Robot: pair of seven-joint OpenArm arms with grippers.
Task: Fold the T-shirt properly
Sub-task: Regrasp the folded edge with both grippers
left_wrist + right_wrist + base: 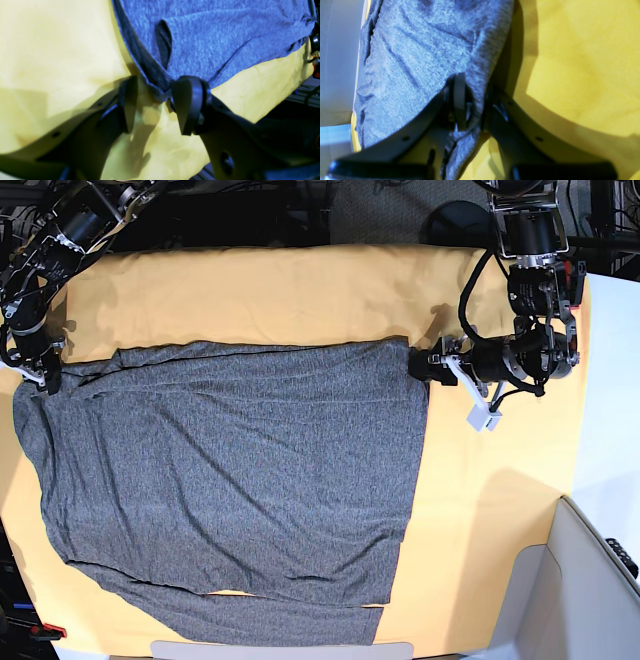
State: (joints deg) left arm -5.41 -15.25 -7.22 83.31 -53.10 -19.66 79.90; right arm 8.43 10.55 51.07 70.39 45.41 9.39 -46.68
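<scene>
The dark-grey T-shirt (230, 470) lies spread flat on the yellow-orange cloth (300, 295), with a folded strip along its near edge. At the shirt's upper right corner sits my left gripper (418, 366). In the left wrist view, the left gripper (157, 107) is open, and the shirt's corner (160, 90) lies between the fingers against the right fingertip (187, 105). My right gripper (45, 378) is at the shirt's upper left corner. The right wrist view shows the right gripper (475, 107) shut on a fold of the T-shirt (420, 50).
The yellow-orange cloth (582, 62) covers the table out to its edges. A grey box (590, 580) stands at the near right corner on the white surface (610, 430). A small white camera is fixed to the left arm's wrist. Cables and dark gear line the far edge.
</scene>
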